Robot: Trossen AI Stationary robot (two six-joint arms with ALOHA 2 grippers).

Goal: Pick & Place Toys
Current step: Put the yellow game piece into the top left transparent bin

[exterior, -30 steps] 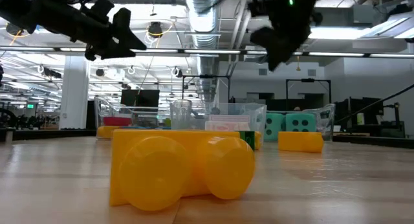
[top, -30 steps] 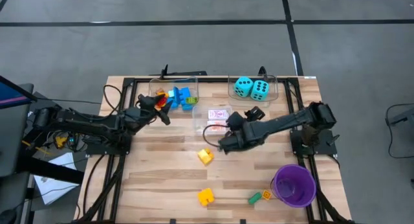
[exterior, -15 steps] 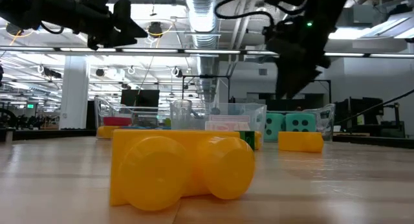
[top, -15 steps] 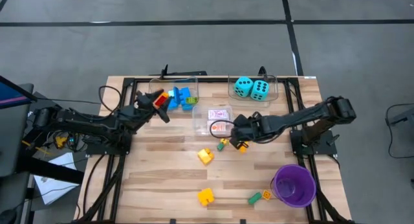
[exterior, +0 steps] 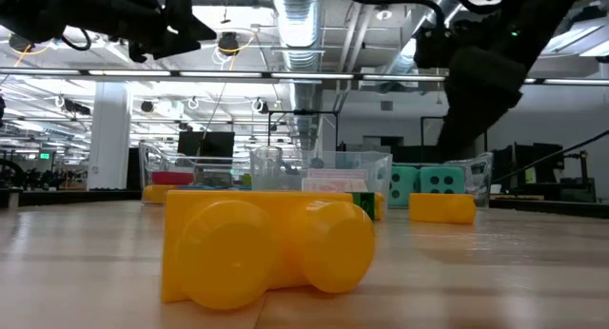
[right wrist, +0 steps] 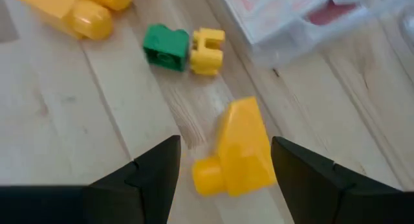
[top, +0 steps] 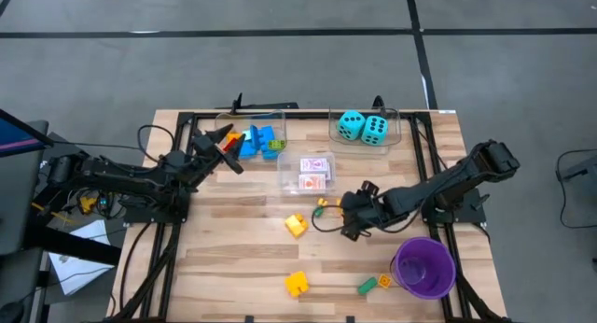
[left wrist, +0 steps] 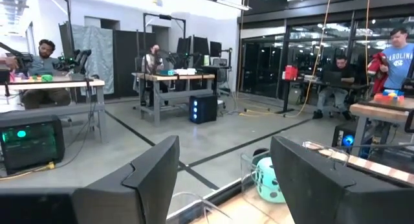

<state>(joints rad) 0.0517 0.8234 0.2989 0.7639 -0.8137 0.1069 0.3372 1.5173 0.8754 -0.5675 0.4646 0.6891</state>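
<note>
My right gripper (top: 352,224) is open, low over the table's middle right. Its fingers stand on either side of an orange-yellow brick (right wrist: 240,151) that lies on the wood, untouched. A small green-and-yellow brick (right wrist: 182,48) (top: 322,204) and a yellow brick (top: 296,226) lie close by. My left gripper (top: 227,157) is open and empty, raised at the near edge of the far-left bin of bricks (top: 254,141). Two turquoise dice (top: 363,127) sit in the far-right bin. Card packs (top: 316,172) lie in the middle bin.
A purple cup (top: 423,267) stands at the near right. A yellow brick (top: 298,284) and a green-and-orange brick (top: 374,284) lie near the front edge. The yellow brick fills the low view's foreground (exterior: 266,245). People sit and stand in the room beyond the table.
My right gripper has gone from beside the card bin toward the table's near edge and lower. The small green-and-yellow brick now shows on the wood where it stood. My left gripper has risen a little by the left bin.
</note>
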